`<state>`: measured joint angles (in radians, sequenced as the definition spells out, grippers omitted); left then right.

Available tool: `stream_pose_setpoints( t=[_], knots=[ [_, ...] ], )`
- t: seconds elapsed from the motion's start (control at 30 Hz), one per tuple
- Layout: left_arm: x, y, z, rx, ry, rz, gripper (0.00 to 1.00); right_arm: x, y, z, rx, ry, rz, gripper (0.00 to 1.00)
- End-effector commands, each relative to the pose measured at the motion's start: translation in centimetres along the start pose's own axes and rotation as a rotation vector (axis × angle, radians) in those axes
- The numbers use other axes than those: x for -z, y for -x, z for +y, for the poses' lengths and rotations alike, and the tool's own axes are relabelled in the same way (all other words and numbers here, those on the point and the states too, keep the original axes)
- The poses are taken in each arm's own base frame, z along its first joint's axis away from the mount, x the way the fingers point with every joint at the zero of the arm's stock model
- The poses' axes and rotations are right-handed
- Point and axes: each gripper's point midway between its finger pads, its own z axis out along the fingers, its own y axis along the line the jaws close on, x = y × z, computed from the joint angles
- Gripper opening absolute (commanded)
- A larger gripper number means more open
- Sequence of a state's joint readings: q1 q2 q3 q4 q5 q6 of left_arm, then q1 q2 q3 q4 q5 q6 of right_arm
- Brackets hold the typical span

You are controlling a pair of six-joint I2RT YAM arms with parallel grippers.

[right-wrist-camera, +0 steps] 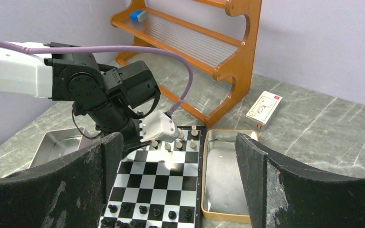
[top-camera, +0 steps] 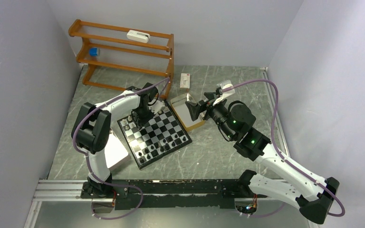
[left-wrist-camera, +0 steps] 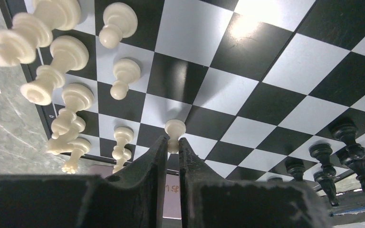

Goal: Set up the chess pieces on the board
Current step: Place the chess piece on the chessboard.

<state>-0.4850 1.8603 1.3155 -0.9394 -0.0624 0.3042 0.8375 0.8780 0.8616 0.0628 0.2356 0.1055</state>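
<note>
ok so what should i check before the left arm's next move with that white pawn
1. left pincer closed on the white pawn: ok
2. pawn upright between the fingers: ok
3. neighbouring white pieces apart from the pincer: ok
4. pawn lifted clear of the board: cannot tell
5. right pincer open, holding nothing: ok

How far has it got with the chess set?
Mostly done: black pieces line one edge of the board, white pieces the opposite edge. In hand: the left fingers pinch a white pawn; cannot tell whether it is lifted clear of the board. Left: the white pawn row shows a gap.
</note>
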Motion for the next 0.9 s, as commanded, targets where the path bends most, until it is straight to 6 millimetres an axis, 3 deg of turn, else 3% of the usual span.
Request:
stream_pose_setpoints(
  t=[0.0,0.87],
  knots=[
    [-0.4,1.8,0.9,-0.01,0.007,-0.038,0.17,0.0,0.6,0.0,-0.003,-0.004,-0.034,0.92],
    [-1.3,2.8,3.8,0.025,0.047,-0.041,0.18,-0.2,0.4,-0.1,0.005,-0.009,-0.027,0.92]
  ],
)
